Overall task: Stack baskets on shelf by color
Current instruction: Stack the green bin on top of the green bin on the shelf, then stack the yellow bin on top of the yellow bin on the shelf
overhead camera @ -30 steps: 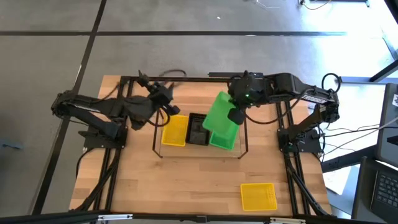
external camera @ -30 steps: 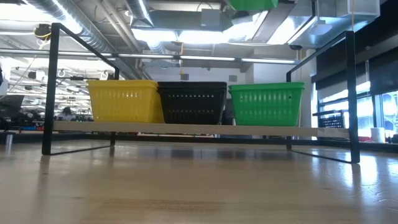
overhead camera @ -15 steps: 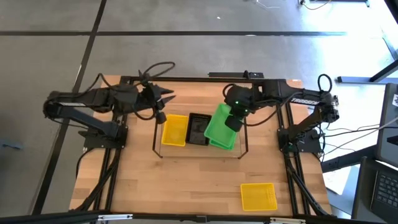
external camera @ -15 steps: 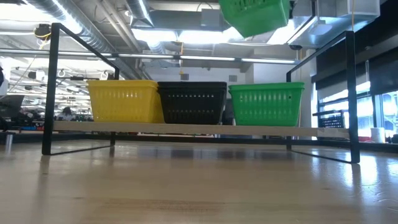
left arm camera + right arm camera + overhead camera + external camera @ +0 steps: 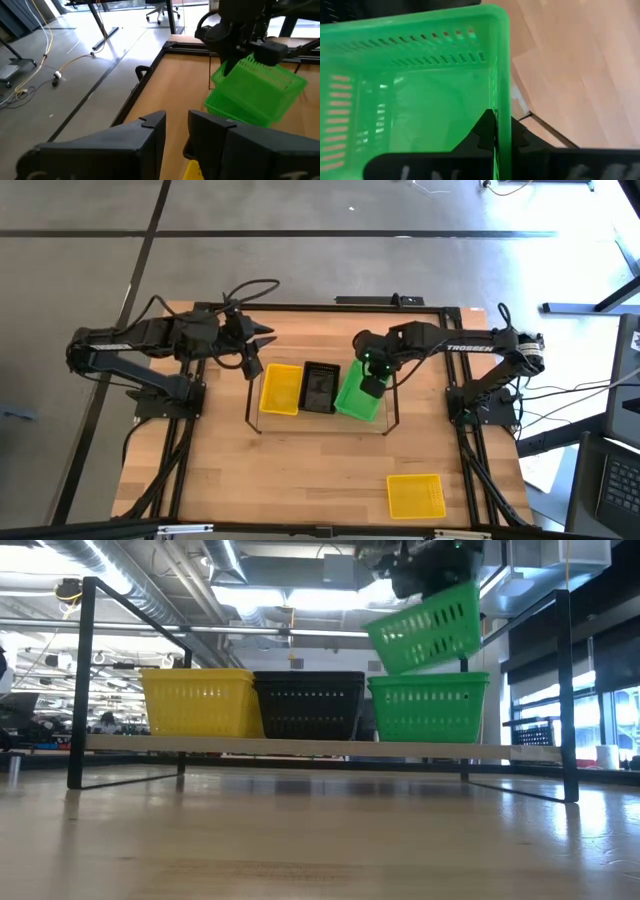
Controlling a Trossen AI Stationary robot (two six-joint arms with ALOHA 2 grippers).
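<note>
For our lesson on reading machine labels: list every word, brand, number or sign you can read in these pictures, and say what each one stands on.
"TROSSEN": white letters along the right arm in the high view, only just readable.
Pale marks on the housing of the right pincer, in the right wrist view: too blurred to read.
Baskets, shelf and table: no text that I can see.

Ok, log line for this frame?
right gripper: shut on tilted green basket | above green basket on shelf | left gripper: open, waiting | loose yellow basket: tabletop
</note>
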